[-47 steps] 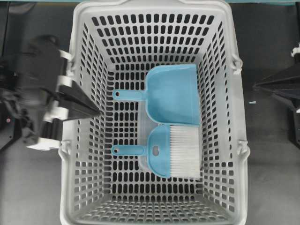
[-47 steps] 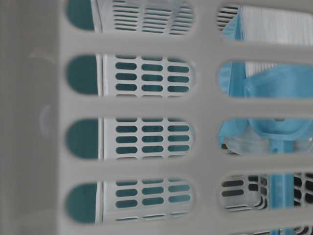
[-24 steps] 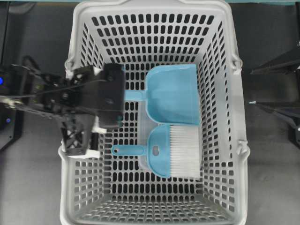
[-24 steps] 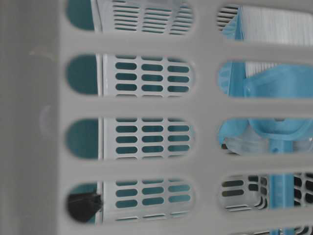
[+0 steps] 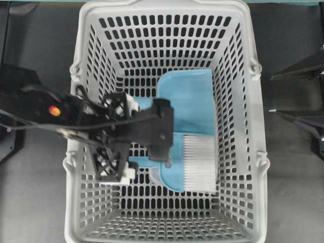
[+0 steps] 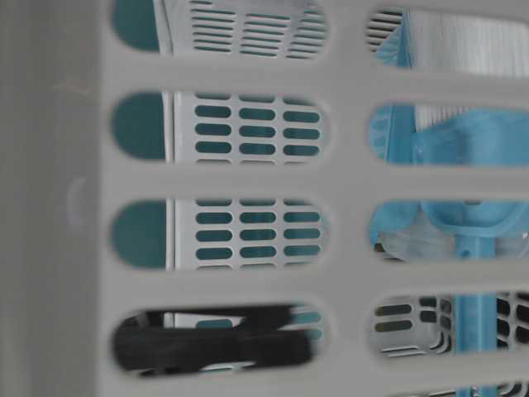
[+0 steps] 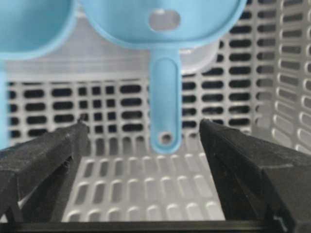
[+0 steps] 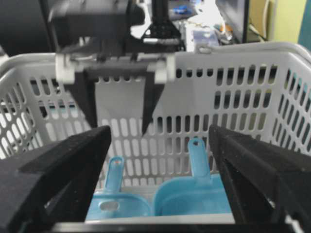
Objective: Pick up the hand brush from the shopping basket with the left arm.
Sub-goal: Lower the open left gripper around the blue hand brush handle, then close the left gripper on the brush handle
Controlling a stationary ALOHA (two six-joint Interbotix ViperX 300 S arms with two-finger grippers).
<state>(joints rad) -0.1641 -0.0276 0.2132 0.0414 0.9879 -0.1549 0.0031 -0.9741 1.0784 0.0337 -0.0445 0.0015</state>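
The light blue hand brush (image 5: 195, 164), white bristles to the right, lies in the grey shopping basket (image 5: 76, 91), its thin handle (image 7: 165, 102) pointing left. My left gripper (image 5: 119, 136) hangs inside the basket, open and empty. In the left wrist view the left gripper (image 7: 143, 125) has the handle's holed end ahead between its fingers, touching neither. From the right wrist view the brush handle (image 8: 112, 170) lies below the left gripper (image 8: 119, 104). My right gripper (image 5: 272, 94) is open outside the basket's right wall.
A light blue dustpan (image 5: 190, 101) lies right beside the brush, handle (image 8: 197, 155) also pointing left. Both rest on a clear plastic box (image 7: 199, 53). The basket's slotted walls (image 8: 243, 92) rise on all sides. The left arm (image 5: 40, 109) crosses over the left rim.
The left arm swung right, over the rim and into the basket above the brush handle, and its jaws opened. The right gripper's jaws also spread open.
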